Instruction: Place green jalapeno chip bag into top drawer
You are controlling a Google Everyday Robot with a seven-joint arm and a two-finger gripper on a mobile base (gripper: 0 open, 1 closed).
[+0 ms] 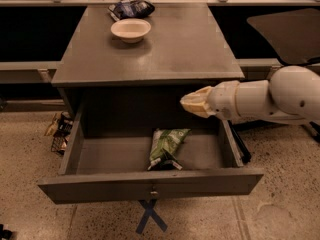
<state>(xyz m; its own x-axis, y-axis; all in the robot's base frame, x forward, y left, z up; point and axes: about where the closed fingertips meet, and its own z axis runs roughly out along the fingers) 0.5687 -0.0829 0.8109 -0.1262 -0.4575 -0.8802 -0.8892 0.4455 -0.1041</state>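
Camera view: top drawer (150,183) is pulled wide open below the grey worktop (170,54), front panel w/ a small metal knob (154,192) at centre. Green jalapeno chip bag (167,145) lies flat on the drawer floor, approx mid-width, long axis running front to back. Its near end is right by the inside of the front panel and its far end leans a bit to the right. Tool (189,104) hangs above the drawer's right half, up by the worktop's front edge, apart from the bag and holding nothing. It's nearly closed. White arm (280,96) comes in from the right, over the drawer's right wall. On the worktop, back left: cream bowl (131,30), w/ a dark blue and white chip bag (131,8) just behind it, touching or nearly so. Floor: blue tape cross (150,218) under the drawer front. Left of the cabinet sits some wire clutter w/ packaging (60,131), too dim to ID.
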